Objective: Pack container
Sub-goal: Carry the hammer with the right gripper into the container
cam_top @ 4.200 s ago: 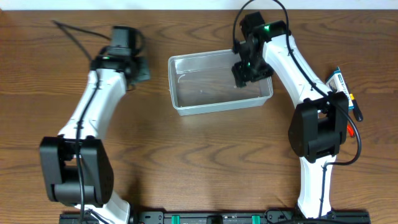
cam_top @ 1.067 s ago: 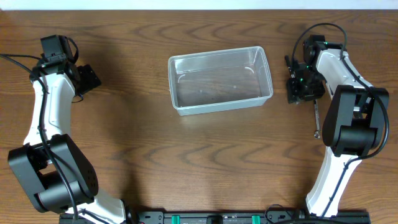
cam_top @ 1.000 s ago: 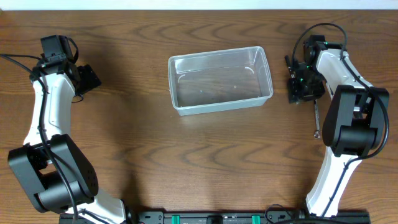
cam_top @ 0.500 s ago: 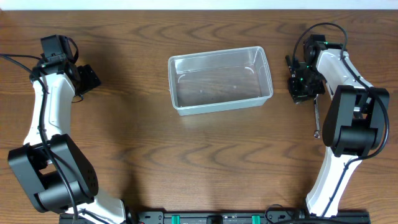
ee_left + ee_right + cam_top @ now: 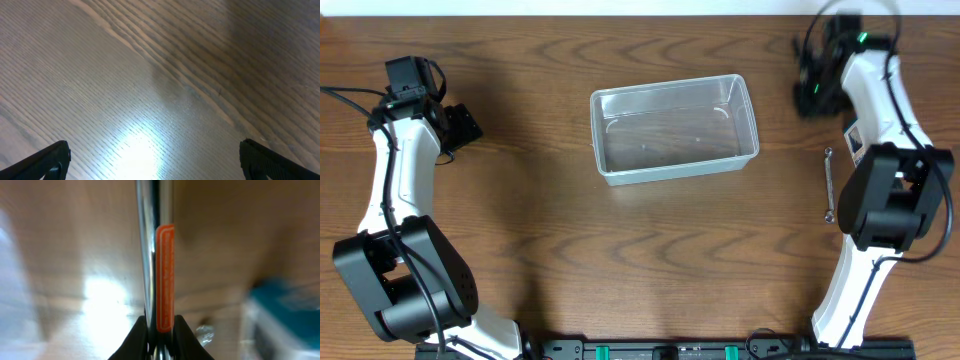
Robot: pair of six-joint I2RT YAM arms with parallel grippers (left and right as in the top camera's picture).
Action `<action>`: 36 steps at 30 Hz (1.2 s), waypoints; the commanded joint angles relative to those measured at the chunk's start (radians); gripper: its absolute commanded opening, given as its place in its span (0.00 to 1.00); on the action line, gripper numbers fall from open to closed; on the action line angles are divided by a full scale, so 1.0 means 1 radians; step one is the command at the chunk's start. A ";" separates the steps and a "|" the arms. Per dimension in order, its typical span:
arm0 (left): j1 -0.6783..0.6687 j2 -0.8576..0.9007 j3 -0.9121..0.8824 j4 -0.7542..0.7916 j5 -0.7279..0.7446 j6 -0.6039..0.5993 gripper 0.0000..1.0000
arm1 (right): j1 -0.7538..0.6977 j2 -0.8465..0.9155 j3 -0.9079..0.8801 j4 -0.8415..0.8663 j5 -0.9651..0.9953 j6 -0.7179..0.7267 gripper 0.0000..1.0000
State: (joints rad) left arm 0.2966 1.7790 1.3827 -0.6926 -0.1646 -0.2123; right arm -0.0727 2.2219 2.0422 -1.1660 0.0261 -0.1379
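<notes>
A slim metal wrench (image 5: 827, 185) lies on the brown wooden table (image 5: 650, 260), near a teal packet (image 5: 287, 302).

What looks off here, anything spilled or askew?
Nothing spilled or damaged. The container sits slightly askew and empty; a wrench lies loose to its right. The right claw grips a thin metal tool with an orange strip.

Container (image 5: 596, 135): 1, clear plastic tub.
Grippers: 2 — left gripper (image 5: 460, 125), right gripper (image 5: 813, 90).
Hand tools: 2 — one slim metal wrench (image 5: 828, 185) lying on the table (image 5: 620, 260), and one orange-striped tool (image 5: 162, 270) pinched between the right gripper's fingers.
Packet (image 5: 854, 140): apparently 1, white and blue, with only a corner showing.
</notes>
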 commanded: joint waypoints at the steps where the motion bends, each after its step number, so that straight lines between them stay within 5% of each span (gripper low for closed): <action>1: 0.002 0.009 0.022 -0.003 -0.012 -0.002 0.98 | 0.013 -0.019 0.240 -0.051 -0.003 -0.011 0.01; 7: 0.002 0.009 0.022 -0.003 -0.012 -0.002 0.98 | 0.062 -0.019 0.597 -0.223 -0.107 -0.145 0.01; 14: 0.002 0.009 0.022 -0.003 -0.012 -0.002 0.98 | 0.194 -0.019 0.677 -0.448 -0.391 -0.472 0.01; 23: 0.002 0.009 0.022 -0.003 -0.012 -0.002 0.98 | 0.385 -0.019 0.521 -0.531 -0.371 -0.755 0.01; 36: 0.002 0.009 0.022 -0.003 -0.012 -0.002 0.98 | 0.461 -0.019 0.089 -0.360 -0.271 -0.710 0.01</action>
State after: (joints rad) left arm 0.2966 1.7790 1.3827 -0.6926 -0.1646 -0.2123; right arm 0.3817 2.2074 2.1872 -1.5528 -0.2539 -0.8589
